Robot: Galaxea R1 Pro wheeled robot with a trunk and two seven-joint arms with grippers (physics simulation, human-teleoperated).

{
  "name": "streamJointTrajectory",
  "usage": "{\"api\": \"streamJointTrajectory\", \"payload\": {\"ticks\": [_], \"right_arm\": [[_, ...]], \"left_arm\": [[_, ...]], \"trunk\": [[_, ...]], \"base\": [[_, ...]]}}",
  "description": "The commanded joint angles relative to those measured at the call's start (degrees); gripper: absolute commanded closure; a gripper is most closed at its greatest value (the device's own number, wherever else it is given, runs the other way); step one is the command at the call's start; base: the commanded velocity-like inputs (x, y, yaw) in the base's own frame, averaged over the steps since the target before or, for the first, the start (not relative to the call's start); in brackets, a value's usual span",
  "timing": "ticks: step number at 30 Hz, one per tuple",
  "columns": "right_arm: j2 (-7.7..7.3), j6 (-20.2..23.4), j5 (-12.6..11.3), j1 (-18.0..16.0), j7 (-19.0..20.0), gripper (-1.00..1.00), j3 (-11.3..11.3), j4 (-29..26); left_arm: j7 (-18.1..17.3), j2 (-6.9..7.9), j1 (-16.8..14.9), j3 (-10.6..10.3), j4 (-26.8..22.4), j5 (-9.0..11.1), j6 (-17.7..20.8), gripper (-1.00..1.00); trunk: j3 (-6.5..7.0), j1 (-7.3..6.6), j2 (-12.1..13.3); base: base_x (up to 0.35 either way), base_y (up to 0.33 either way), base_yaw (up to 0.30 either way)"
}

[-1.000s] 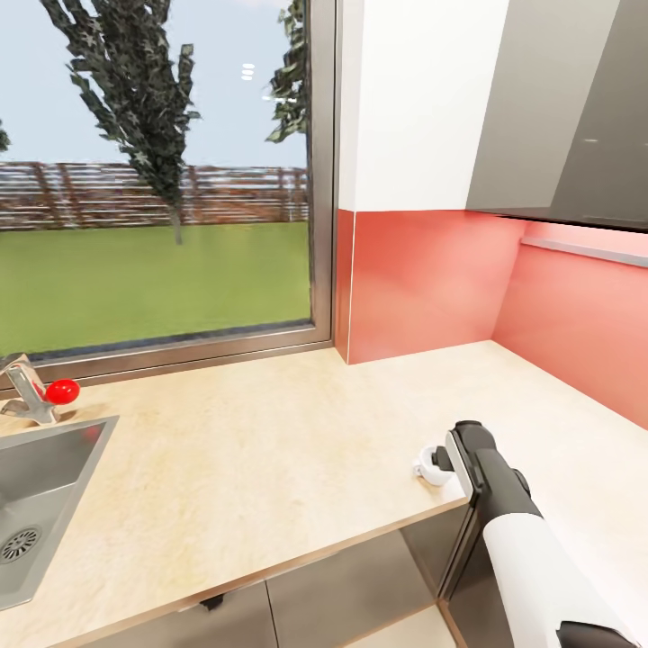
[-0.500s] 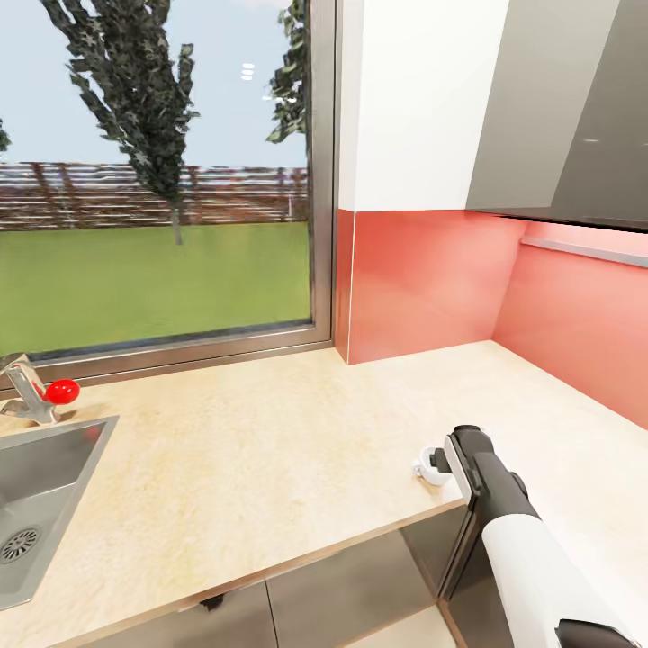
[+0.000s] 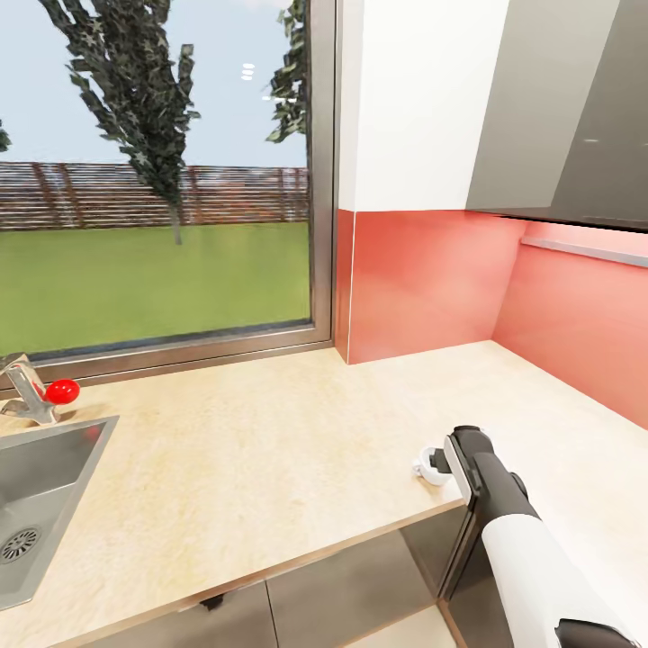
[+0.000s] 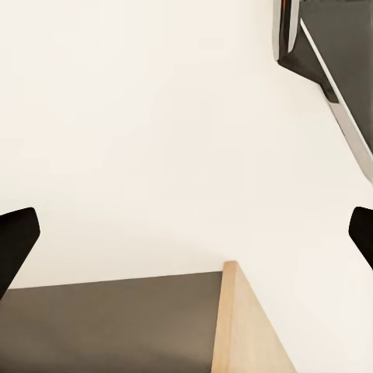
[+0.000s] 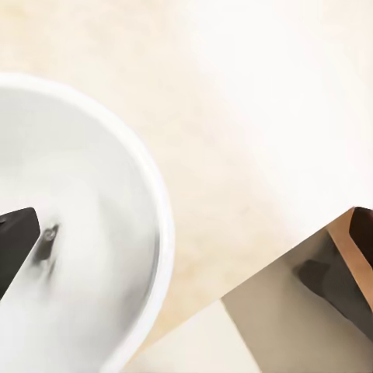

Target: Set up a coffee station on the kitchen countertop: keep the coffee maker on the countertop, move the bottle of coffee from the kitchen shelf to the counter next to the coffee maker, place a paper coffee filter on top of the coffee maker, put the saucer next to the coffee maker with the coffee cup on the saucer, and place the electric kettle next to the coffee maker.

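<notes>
A small white coffee cup (image 3: 430,469) sits near the front edge of the light tan countertop (image 3: 270,450), its handle pointing left. My right gripper (image 3: 443,460) is down over it, mostly hidden behind the black wrist. In the right wrist view the coffee cup (image 5: 93,194) is close and blurred. There my right gripper (image 5: 186,233) is open, with one dark fingertip (image 5: 15,241) over the cup's inside and the other outside its rim. My left gripper (image 4: 186,233) is open with nothing between its fingers, in front of a pale surface.
A steel sink (image 3: 36,504) and a faucet with a red knob (image 3: 61,390) are at the left. A large window runs behind the counter. Red backsplash (image 3: 423,279) wraps the right corner under a dark wall cabinet (image 3: 576,117). Grey cabinet fronts (image 3: 342,594) are below.
</notes>
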Motion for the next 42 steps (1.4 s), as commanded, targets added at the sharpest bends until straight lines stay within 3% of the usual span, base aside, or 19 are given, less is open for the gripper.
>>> {"api": "streamJointTrajectory", "payload": {"ticks": [1,26,27,42], "right_arm": [[0.07,0.27,0.49,-0.05,0.24,-1.00,-0.18,0.04],[0.07,0.02,0.40,-0.05,0.30,-1.00,-0.18,2.33],[0.07,0.01,0.40,-0.05,0.31,1.00,-0.18,2.35],[0.15,0.01,0.40,-0.05,0.32,1.00,-0.18,2.31]], "left_arm": [[0.11,0.00,-0.01,-0.46,-0.07,0.03,0.22,-1.00],[0.11,0.00,0.01,-0.45,-0.07,0.03,0.22,-1.00],[0.11,0.00,0.03,-0.44,-0.07,0.03,0.22,-1.00],[0.11,0.08,0.06,-0.50,-0.02,0.03,0.22,-1.00]], "trunk": [[-0.11,0.04,-0.12],[-0.11,0.04,-0.12],[-0.11,0.04,-0.12],[-0.11,0.04,-0.12]], "base": [[0.000,0.000,0.000],[0.000,0.000,0.000],[0.000,0.000,0.000],[0.000,0.000,0.000]]}}
